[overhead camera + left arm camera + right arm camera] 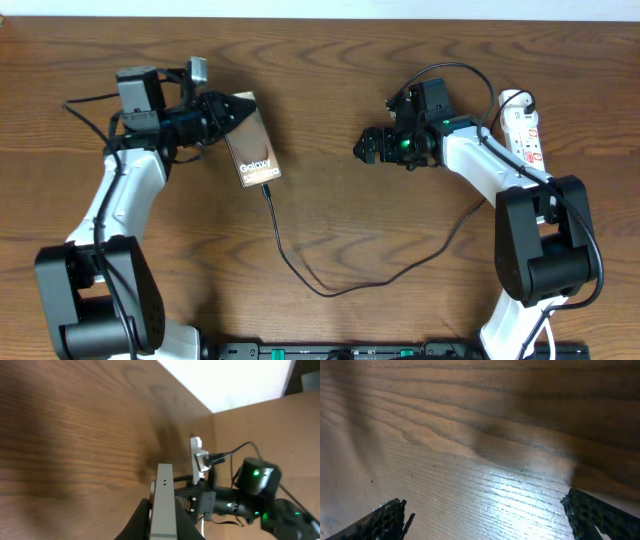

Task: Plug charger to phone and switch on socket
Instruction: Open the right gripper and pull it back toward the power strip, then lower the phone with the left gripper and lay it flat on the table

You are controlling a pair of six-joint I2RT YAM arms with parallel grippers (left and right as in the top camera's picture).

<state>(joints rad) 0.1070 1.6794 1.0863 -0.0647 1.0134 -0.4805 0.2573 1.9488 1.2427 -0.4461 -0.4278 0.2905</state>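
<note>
Wood-grain tabletop (330, 60), brown and mostly matte; the right wrist cam catches one glare patch on it.

Left gripper (236, 112): black fingers (140, 521) clamped on the far short end of the phone (256, 152). Phone is a flat brown-grey slab, with white "Galaxy" lettering facing up in the overhead view. Left wrist cam sees only its thin grey edge running straight out between the fingers, no lettering. Lifted off the table.

Charger (330, 290): thin black cable. Its tip meets the phone's near short edge, then it loops across the wood toward the right arm (480, 165). Seated in the port or just touching: too small to tell. Only the overhead shows that joint.

Right gripper (362, 148): jaws spread wide, nothing between them. Right wrist cam shows two black mesh-textured fingertips (387, 520) at the frame's bottom corners, bare wood between. It sits apart from phone and cable.

Socket (522, 125): narrow white strip with red markings, at the table's far right, just beyond the right arm. Left wrist cam doesn't pick it up.
</note>
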